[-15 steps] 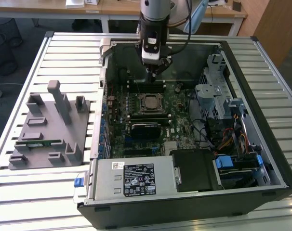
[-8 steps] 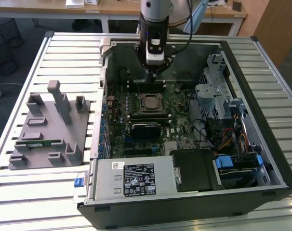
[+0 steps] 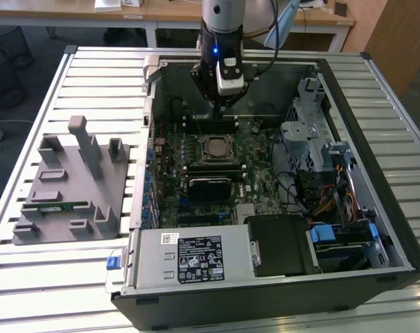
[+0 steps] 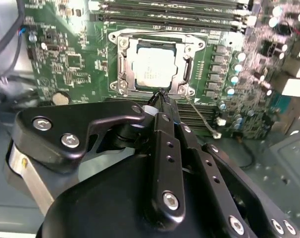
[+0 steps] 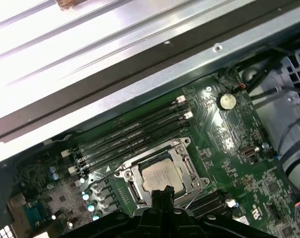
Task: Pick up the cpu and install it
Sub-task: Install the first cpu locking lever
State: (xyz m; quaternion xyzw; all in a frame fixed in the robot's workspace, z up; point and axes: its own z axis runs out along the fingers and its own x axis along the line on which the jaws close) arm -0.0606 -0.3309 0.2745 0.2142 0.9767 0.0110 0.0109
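The cpu [image 4: 153,66], a flat square chip with a silver-grey top, lies inside the metal-framed socket [image 4: 121,64] on the green motherboard. It also shows in the first wrist view, cpu [image 5: 160,174], and in the exterior view, cpu [image 3: 215,147]. My gripper [image 4: 162,95] hovers just above the socket's edge, its two black fingers pressed together with nothing between them. In the first wrist view the gripper [image 5: 160,192] tip overlaps the chip's near edge. Seen from the exterior view, the gripper [image 3: 222,105] hangs over the board behind the socket.
The open computer case [image 3: 376,173] walls the board in. Memory slots [image 4: 170,12] run beside the socket, with a drive cage [image 3: 303,132] and cables at the exterior view's right. A grey fixture [image 3: 64,184] holding a green memory stick [image 3: 54,206] stands outside at its left.
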